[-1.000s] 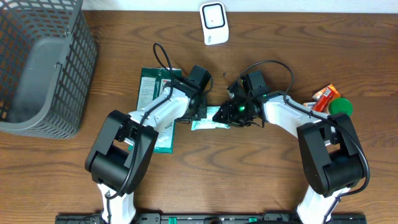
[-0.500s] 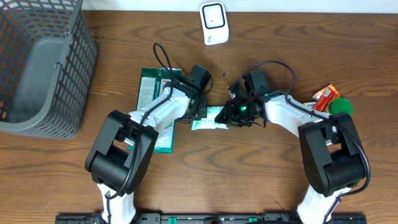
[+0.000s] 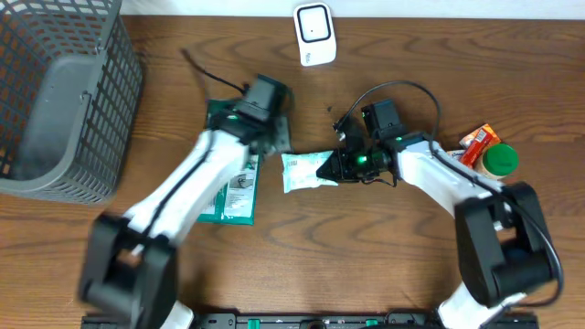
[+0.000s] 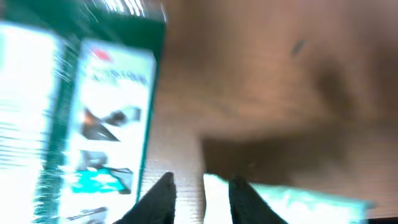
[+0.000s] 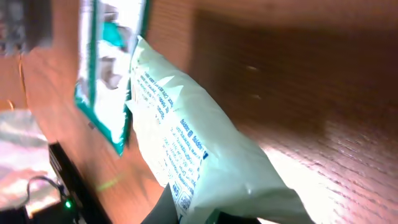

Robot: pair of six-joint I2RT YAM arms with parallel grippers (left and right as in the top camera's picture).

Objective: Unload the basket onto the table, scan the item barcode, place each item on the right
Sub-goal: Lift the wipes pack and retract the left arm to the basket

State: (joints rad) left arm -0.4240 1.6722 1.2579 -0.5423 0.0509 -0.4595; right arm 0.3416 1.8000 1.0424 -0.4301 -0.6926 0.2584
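The item is a pale green packet [image 3: 304, 171] with blue print, held left to right just above the table's middle. My right gripper [image 3: 335, 165] is shut on its right end. In the right wrist view the packet [image 5: 199, 143] fills the centre, pinched between the fingers of the right gripper [image 5: 205, 214]. My left gripper [image 3: 277, 137] hovers up and to the left of the packet, apart from it. Its fingers [image 4: 163, 194] stand slightly open in the left wrist view with only wood between them, the packet's edge [image 4: 280, 200] just beyond. The white barcode scanner [image 3: 313, 35] stands at the back centre.
A flat green-and-white box [image 3: 230, 178] lies under the left arm, also in the left wrist view [image 4: 106, 124]. A grey mesh basket [image 3: 64, 100] fills the back left corner. At the right sit an orange packet [image 3: 477, 138] and a green-capped thing [image 3: 500, 160].
My left gripper let go of the packet and pulled away up and to the left. The right gripper closed on the packet's right end, and the packet shifted slightly.
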